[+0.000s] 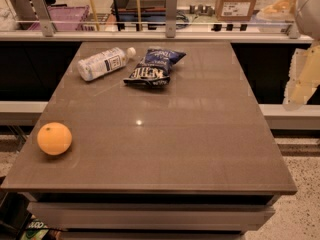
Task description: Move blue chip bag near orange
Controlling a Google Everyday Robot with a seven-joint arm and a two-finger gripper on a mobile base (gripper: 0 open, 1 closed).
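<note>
The blue chip bag [154, 68] lies at the far side of the table [200, 149], just beside the bottle [102, 63]. The orange [54, 138] sits well apart, front left. I see the gripper [285, 5] upper right, off the table; I cannot tell its state.

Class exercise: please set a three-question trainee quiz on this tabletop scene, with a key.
1. True or false: the blue chip bag touches the orange.
2. What lies beside the bag at the table's far end? A) plastic bottle B) mug C) bowl
3. Fill in: the gripper is at the view's upper ____ edge, off the table.
Key: 1 false; 2 A; 3 right.
</note>
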